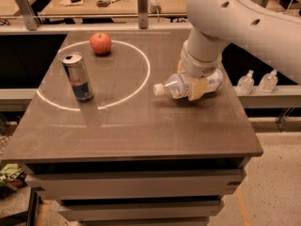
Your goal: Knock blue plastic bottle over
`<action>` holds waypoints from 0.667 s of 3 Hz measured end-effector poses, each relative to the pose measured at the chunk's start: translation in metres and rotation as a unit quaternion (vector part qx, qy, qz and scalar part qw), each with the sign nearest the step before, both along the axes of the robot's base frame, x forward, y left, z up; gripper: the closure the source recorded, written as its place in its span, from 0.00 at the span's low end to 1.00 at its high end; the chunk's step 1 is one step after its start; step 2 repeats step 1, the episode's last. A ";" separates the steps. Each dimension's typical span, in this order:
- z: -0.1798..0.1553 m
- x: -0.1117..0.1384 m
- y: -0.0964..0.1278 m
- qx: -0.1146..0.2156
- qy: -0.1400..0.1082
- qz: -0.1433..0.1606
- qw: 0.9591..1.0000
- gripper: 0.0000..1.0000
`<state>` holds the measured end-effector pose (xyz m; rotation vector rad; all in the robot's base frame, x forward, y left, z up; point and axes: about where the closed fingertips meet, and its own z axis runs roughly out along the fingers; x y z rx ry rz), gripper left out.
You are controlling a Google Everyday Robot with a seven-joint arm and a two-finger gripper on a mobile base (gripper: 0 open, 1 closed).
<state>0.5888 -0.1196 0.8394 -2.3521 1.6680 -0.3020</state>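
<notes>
table (141, 126): square, dark grey-brown top, smooth with a dull sheen; a thin white ring (148, 72) marked on its rear left part.
drink can (78, 76): silver and blue metal cylinder, upright, opened top, standing inside the ring near its front edge, well apart from the bottle.
apple (100, 43): red, round, inside the ring near its far edge.
two small clear pump bottles (245, 83) and (268, 80): upright on a low ledge beyond the table's right side.
arm (235, 18): thick white casing, coming down from the upper right.
bottle (175, 85): clear, faintly bluish plastic, ribbed, white cap (157, 89) pointing left; lying on its side low over the table's right middle, just outside the ring. whether it touches the top cannot be told.
gripper (188, 83): tan fingers (196, 89) clasped around the bottle's body, one in front, one behind.
</notes>
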 end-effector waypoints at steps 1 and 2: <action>0.000 0.000 0.000 -0.001 0.000 0.001 1.000 0.60; 0.000 0.000 0.000 -0.001 0.000 0.001 1.000 0.60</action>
